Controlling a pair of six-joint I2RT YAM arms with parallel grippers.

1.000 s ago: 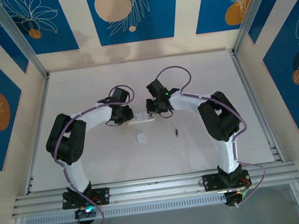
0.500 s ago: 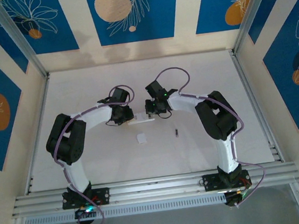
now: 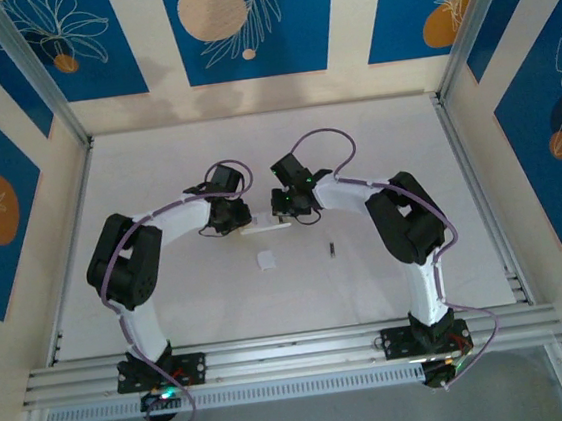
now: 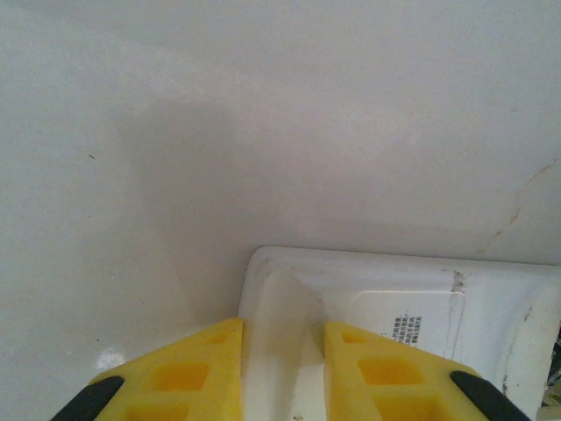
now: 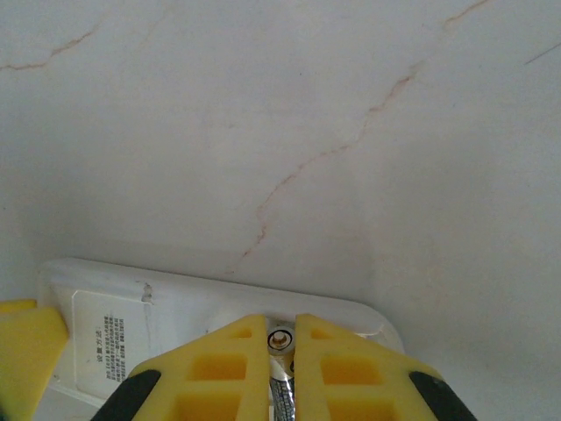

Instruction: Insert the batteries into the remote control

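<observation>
My right arm (image 3: 349,188) has nudged a touch toward 9 o'clock since a second ago; the remote (image 3: 266,227) hasn't budged. My left gripper (image 4: 282,330) is clamped on the remote's end, and my right gripper (image 5: 280,326) is pinched on a battery (image 5: 280,339), its tip right at the remote's back. Other battery (image 3: 332,250) lies on the table (image 3: 155,163) at 4 o'clock from the remote, cover (image 3: 266,260) at 6.

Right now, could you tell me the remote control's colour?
White; the remote control shows best from the left wrist.
</observation>
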